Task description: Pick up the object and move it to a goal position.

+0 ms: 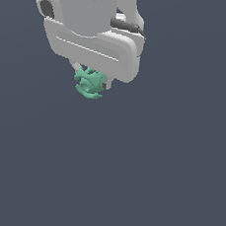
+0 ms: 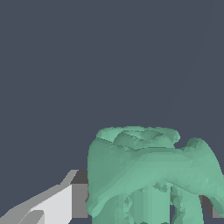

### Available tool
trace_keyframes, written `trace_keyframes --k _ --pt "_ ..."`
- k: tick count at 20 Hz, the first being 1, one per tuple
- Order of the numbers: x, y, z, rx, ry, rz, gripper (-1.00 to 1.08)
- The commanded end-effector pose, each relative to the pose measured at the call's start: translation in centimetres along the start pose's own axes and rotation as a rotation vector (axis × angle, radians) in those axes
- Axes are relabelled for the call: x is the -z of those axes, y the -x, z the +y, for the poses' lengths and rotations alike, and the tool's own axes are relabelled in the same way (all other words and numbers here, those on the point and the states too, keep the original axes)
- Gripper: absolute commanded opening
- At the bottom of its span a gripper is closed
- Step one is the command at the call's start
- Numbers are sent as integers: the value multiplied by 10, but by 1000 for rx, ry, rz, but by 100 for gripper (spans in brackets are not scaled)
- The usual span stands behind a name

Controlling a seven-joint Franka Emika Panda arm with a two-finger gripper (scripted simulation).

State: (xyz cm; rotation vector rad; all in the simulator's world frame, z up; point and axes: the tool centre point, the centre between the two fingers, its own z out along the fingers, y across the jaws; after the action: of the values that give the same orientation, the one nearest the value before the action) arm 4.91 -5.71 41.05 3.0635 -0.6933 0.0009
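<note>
Small teal-green knobbly object, matte and lumpy, tucked right under the white gripper, toward the upper left of the exterior view. Smaller than the hand above it, mostly in view below the hand's broad body. In the wrist view, object filling the space between the fingers, one pale finger pressed against its flank, a sliver of the other barely showing at the far edge. Closed on the object, then, jaws narrowed to its width and nothing else in the grasp. Around it only flat dark grey ground, no shadow or contact line to read, so impossible to say whether lifted clear or just touching down. No goal marker visible in either view. Probably the carrying step. To do it well: keep the squeeze steady, since rounded bumps give the pads little flat face and likely invite twisting or slipping; rise straight before travelling sideways; move smoothly, no jerks; keep the wrist level so the lump does not pivot between the pads; slow down near the goal and release only once settled.
</note>
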Motion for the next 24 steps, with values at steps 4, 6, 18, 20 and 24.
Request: trace_keyframes --k 4,6,18,20,24 --pt "24 -10 -4 0 0 0 -100" --pt "32 -13 -5 0 0 -1 -100" --pt "63 -28 -10 0 0 -1 -100" --pt "65 -29 -10 0 0 -1 -100" --pt "68 -30 -11 0 0 -1 -100"
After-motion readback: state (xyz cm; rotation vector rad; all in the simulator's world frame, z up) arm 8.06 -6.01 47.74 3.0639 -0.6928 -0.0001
